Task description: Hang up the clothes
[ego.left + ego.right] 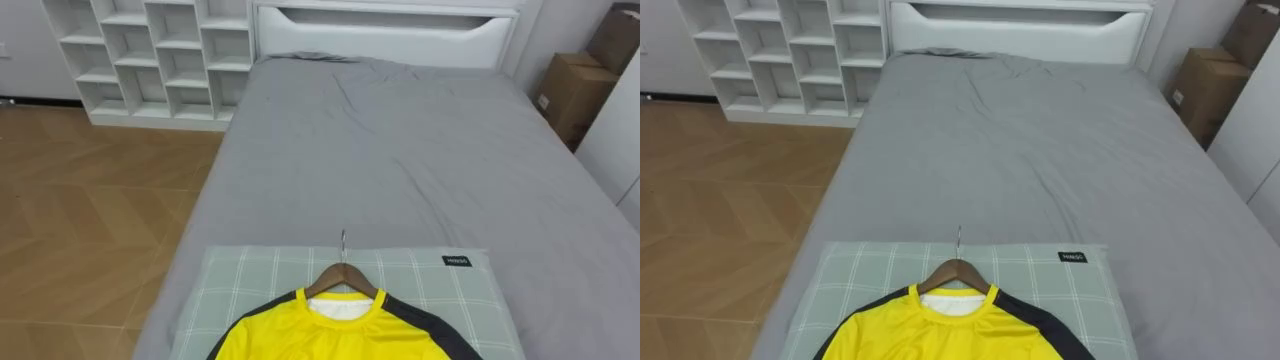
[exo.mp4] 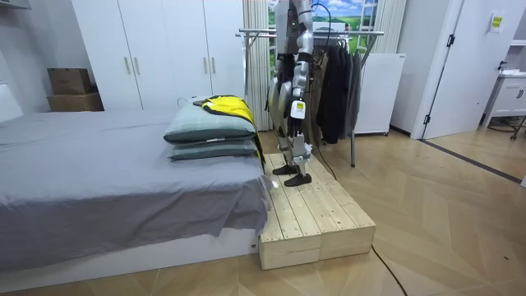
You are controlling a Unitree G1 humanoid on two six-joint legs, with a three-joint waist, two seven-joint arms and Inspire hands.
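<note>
The yellow shirt (image 1: 330, 335) is lying on 1 wooden hanger (image 1: 345, 272) atop the checked pillow (image 1: 250, 285) (soft, light, floppy); taking the stiff hanger's neck is looking safest; the left hand (image 2: 293, 113) is hanging beside the robot, empty, open or closed impossible to tell

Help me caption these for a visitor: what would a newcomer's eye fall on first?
The bright yellow shirt with dark sleeves, on a wooden hanger, lies on a green checked pillow at the near end of the grey bed. In the room view, the robot stands on a pale wooden platform by that end, a rack of dark clothes behind it.
</note>
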